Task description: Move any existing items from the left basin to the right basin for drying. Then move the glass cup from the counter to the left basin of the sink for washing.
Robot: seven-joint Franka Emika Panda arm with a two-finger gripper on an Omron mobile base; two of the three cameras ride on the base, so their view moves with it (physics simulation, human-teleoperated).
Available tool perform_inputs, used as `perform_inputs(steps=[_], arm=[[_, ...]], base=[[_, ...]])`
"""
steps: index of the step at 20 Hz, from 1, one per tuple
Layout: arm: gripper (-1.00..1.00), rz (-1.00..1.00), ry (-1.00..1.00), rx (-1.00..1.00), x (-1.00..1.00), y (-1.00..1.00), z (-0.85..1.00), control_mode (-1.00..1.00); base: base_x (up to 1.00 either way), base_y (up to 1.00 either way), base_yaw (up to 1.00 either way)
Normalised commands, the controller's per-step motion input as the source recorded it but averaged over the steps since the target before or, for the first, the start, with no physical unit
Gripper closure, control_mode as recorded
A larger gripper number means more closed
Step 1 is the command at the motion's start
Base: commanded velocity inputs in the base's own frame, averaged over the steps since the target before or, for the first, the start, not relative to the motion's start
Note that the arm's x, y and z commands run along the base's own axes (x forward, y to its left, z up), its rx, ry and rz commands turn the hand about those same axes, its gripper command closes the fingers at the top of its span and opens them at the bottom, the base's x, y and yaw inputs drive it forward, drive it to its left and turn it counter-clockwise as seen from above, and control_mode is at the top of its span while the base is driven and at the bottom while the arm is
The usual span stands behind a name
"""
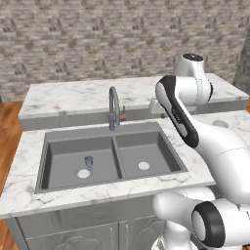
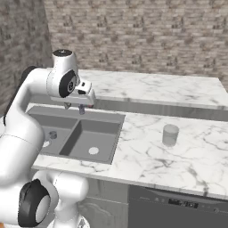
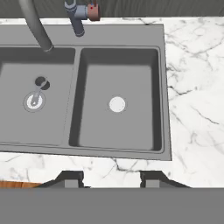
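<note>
Here's the double sink (image 1: 44, 161), set in the marble counter (image 1: 29, 195) with a thin divider ridge between its two basins. In the left basin (image 1: 63, 156) a small grey item (image 1: 89, 160) lies on its side, its handle reaching over the drain (image 1: 84, 173) — walls all round it, floor otherwise bare. The right basin (image 1: 146, 146) shows a flat floor and a white drain (image 1: 143, 166) near its centre, plenty of room there. The faucet (image 1: 114, 105) arches up from the back rim, over the divider line, with its red-marked handle (image 3: 92, 12) behind.

Over on the counter, at 3 o'clock of the sink and well apart from it, stands the glass cup (image 2: 170, 134), upright, open marble on every side.

The arm is folded high — elbow up, hand hanging above the sink's front edge, away from the faucet. The gripper (image 3: 111, 178) looks straight down over the near rim; fingertips (image 3: 72, 179) stand apart, roughly half open, nothing between them.
</note>
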Motion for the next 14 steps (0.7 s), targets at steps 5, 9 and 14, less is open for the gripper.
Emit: perform_inputs(steps=[5, 9, 14], arm=[[-1.0, 0.0, 0.0, 0.0, -0.12, 0.01, 0.0, -1.0], [-1.0, 0.0, -0.01, 0.0, -0.19, 0.31, 0.0, -1.0], [-1.0, -0.01, 0.0, 0.0, -0.06, 0.39, -0.01, -1.0]], base=[[0.0, 0.0, 0.0], [0.0, 0.0, 0.0], [0.0, 0.0, 0.0]])
